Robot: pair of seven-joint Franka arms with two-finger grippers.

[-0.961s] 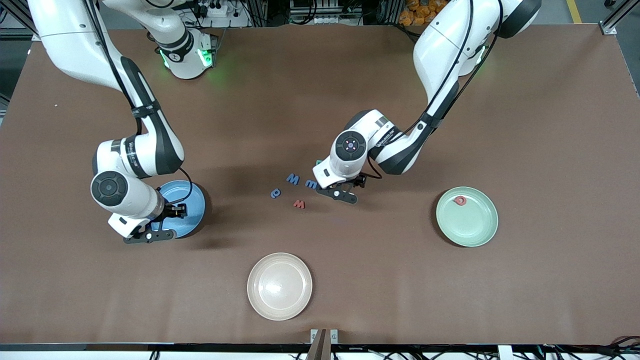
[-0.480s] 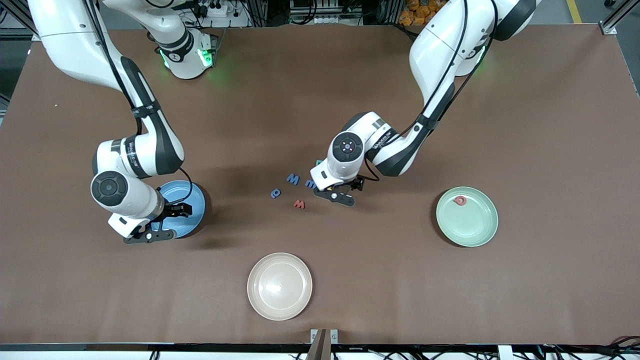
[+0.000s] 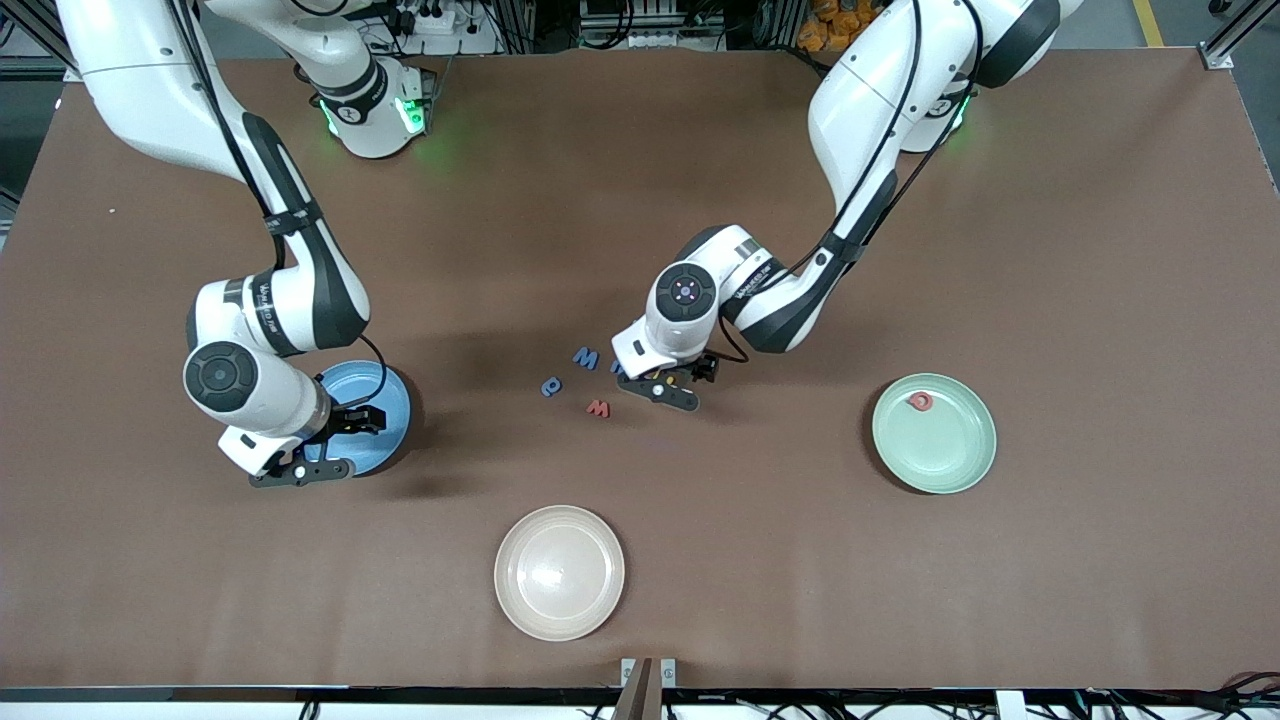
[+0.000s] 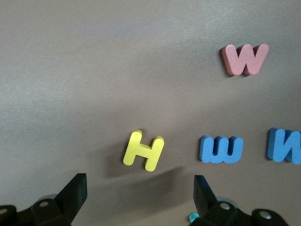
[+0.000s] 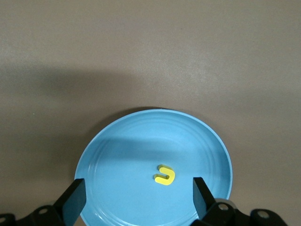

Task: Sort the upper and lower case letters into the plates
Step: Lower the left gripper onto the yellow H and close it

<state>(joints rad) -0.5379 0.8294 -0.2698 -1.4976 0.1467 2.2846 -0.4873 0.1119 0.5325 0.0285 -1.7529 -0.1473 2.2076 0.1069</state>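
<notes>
Left gripper (image 4: 136, 197) open over yellow H (image 4: 143, 150).

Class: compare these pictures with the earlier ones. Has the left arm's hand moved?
Yes. The left hand has shifted toward the right arm's end of the table, closing on the red W, which stayed put.

Letter cluster (image 3: 585, 380) mid-table as landmark: one plate (image 3: 385, 425) toward right arm's end holds a letter (image 5: 165, 175); another plate (image 3: 950, 450) toward left arm's end holds one (image 3: 920, 401); third plate (image 3: 559, 571) nearer camera.
</notes>
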